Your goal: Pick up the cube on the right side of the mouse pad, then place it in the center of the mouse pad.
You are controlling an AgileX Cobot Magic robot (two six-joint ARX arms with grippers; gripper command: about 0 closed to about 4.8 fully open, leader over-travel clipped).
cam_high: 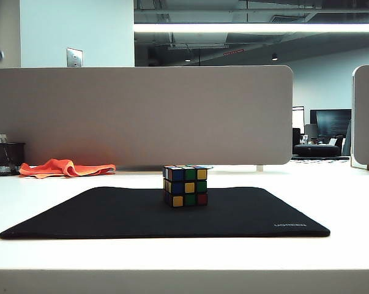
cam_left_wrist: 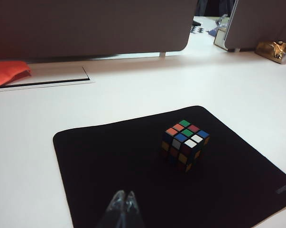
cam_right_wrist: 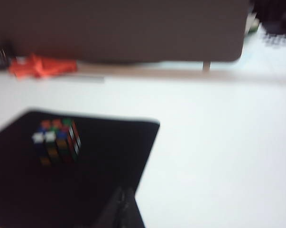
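The cube (cam_high: 185, 185) (cam_left_wrist: 184, 144) (cam_right_wrist: 58, 141), black-edged with coloured stickers, stands alone in the middle of the black mouse pad (cam_high: 111, 211) (cam_left_wrist: 109, 166) (cam_right_wrist: 109, 147). My left gripper (cam_left_wrist: 124, 194) is shut and empty, held high by the pad's near left corner, well short of the cube. My right gripper (cam_right_wrist: 123, 194) is shut and empty too, raised short of the pad, apart from the cube. The tip of one arm shows at the left edge of the exterior view. The right wrist view is blurred.
An orange cloth (cam_high: 65, 167) (cam_left_wrist: 7, 71) (cam_right_wrist: 41, 66) lies at the back left by a black mesh pen cup (cam_high: 8, 158). A grey divider panel (cam_high: 141, 116) closes the back of the white desk (cam_high: 343, 196). A gold crumpled object (cam_left_wrist: 275, 50) sits far right.
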